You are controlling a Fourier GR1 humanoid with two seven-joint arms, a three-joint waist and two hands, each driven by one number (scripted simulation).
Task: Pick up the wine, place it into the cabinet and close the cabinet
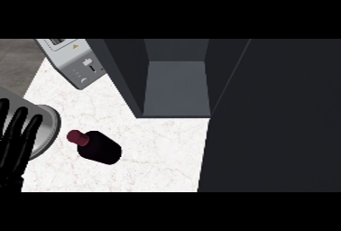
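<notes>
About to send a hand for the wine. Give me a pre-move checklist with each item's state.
1. Wine bottle in view on the counter, nothing on it: ok.
2. Cabinet open, with bare shelf space showing: ok.
3. Open door off the bottle: ok.
4. Left hand open, fingers straight, holding nothing: ok.
5. Right hand position: cannot tell, not in view.
6. Toaster away from the cabinet opening: ok.

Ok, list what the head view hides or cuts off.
- Right hand: not in the view at all.
- Left hand: cut off by the left edge; only straight fingers show.
- Grey disc: partly hidden behind the left hand.
- Cabinet: its top and door run past the upper and right edges.
- Toaster: top cut off.
- Wine: label unreadable.
</notes>
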